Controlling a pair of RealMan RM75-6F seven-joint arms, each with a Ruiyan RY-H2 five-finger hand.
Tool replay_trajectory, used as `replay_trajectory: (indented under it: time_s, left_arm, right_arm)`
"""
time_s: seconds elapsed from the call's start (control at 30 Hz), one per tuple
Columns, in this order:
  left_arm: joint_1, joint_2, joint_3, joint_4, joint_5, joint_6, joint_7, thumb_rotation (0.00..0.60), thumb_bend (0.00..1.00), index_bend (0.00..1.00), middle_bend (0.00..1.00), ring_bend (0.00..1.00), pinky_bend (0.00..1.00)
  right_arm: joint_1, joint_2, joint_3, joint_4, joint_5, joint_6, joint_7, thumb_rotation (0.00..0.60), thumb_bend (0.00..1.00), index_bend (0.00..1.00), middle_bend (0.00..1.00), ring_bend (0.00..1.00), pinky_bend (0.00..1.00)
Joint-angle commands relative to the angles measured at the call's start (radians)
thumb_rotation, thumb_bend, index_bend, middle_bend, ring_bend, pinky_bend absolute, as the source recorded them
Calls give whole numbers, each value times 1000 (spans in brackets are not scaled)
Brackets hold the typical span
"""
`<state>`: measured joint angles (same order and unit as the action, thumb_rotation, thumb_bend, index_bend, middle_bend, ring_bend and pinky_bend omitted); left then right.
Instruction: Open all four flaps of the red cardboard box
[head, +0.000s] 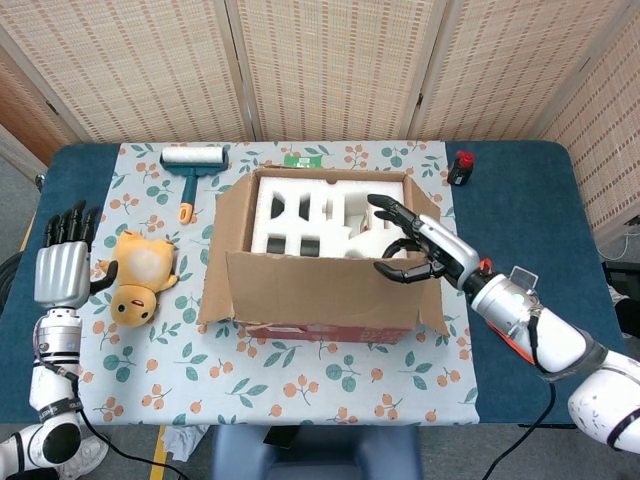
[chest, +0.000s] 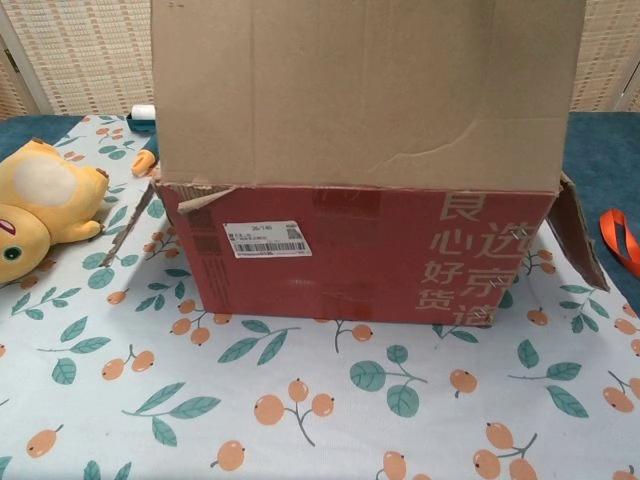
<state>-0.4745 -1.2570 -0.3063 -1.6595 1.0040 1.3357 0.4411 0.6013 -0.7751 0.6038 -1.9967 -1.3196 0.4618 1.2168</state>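
The red cardboard box sits mid-table, its red front facing the chest view. Its near flap stands almost upright and fills the top of the chest view as a brown flap. The left flap and right flap lean outward. White foam packing shows inside. My right hand is above the box at its right end, fingers spread and curled, a fingertip touching the near flap's top edge. My left hand is raised at the far left, fingers apart, holding nothing. In the chest view both hands are hidden.
A yellow plush toy lies left of the box, also in the chest view as a plush toy. A lint roller lies at the back left. A small red-capped bottle stands back right. An orange strap lies right of the box.
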Motion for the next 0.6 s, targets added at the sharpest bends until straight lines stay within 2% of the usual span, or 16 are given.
replay_trajectory:
  time_s: [0.03, 0.23, 0.4, 0.6]
  left_arm:
    - [-8, -9, 3, 2, -3, -1, 12, 600, 402, 0, 0, 0, 0]
    - [-16, -19, 6, -13, 0, 15, 40, 600, 403, 0, 0, 0, 0]
    - [-18, -23, 8, -34, 0, 36, 64, 600, 402, 0, 0, 0, 0]
    - [-18, -31, 18, -63, 4, 60, 103, 600, 402, 0, 0, 0, 0]
  right_arm:
    - [-27, 32, -2, -38, -30, 13, 40, 600, 416, 0, 0, 0, 430]
    - [-66, 82, -28, -114, -137, 59, 133, 600, 416, 0, 0, 0, 430]
    - [-99, 152, -83, -197, -245, 110, 161, 600, 416, 0, 0, 0, 429]
    - [-152, 169, -225, -294, -386, 177, 103, 600, 416, 0, 0, 0, 429]
